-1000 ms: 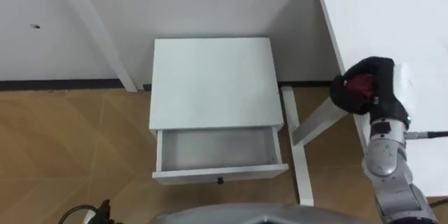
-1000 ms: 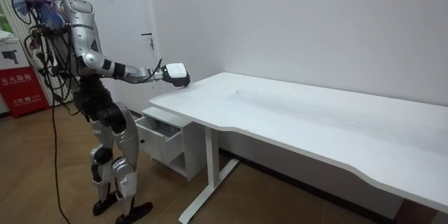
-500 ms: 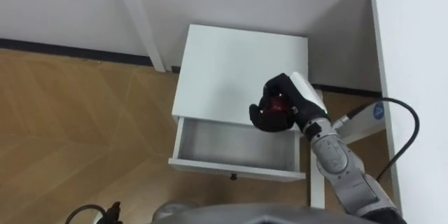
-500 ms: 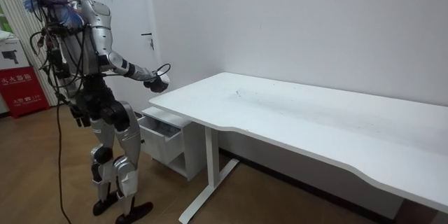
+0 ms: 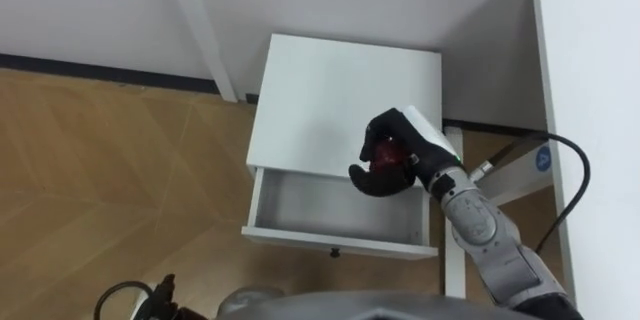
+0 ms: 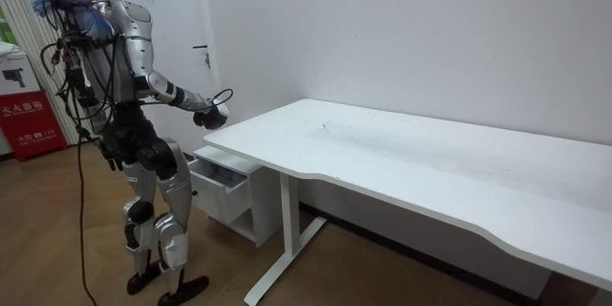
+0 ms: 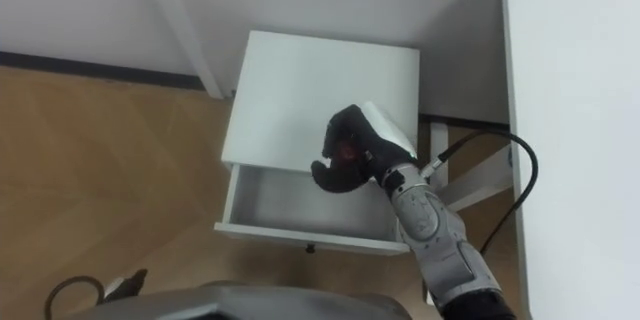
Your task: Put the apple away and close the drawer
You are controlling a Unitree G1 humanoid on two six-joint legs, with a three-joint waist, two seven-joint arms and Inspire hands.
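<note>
A dark red apple (image 5: 388, 154) sits inside my right hand (image 5: 392, 158), whose black fingers are curled round it. The hand hangs above the back right part of an open drawer (image 5: 330, 207) in a small white cabinet (image 5: 345, 100). The drawer is pulled out toward me and its grey inside looks bare. In the right eye view the same hand (image 7: 352, 155) holds the apple (image 7: 347, 150) over the drawer (image 7: 300, 205). The room view has me standing upright in front of the cabinet (image 6: 222, 187), right hand (image 6: 212, 115) stretched out over it.
A long white desk (image 5: 595, 80) runs along my right, and its leg (image 5: 505, 175) stands close beside the cabinet. A slanted white post (image 5: 200, 30) rises behind the cabinet on the left. Wooden floor (image 5: 110, 180) spreads out to the left.
Over the last second my view swung left from the desk to the cabinet, and the right hand carried the apple from above the desk to above the open drawer; lately it dipped slightly.
</note>
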